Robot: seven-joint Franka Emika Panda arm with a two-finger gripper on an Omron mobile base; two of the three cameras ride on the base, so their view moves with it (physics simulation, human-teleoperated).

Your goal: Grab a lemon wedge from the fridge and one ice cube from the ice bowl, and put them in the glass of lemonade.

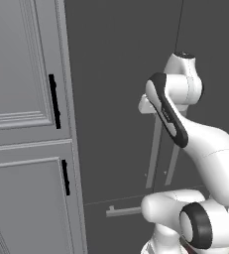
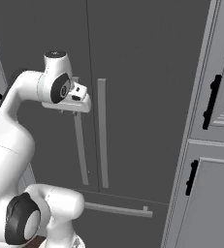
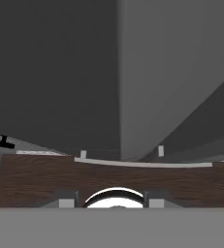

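Lemon wedge is sitting somewhere behind the closed fridge [image 2: 133,72] doors, so you are not seeing it; expect something tiny, light and slippery, best pinched across its flat cut sides. You are facing stiff doors first: the pale bar handles [image 2: 102,133] near the center seam are the place to take hold. The gripper [image 2: 70,112] is hanging by the left handle, fingers spread apart, so I can tell it is standing open and is not grasping anything.
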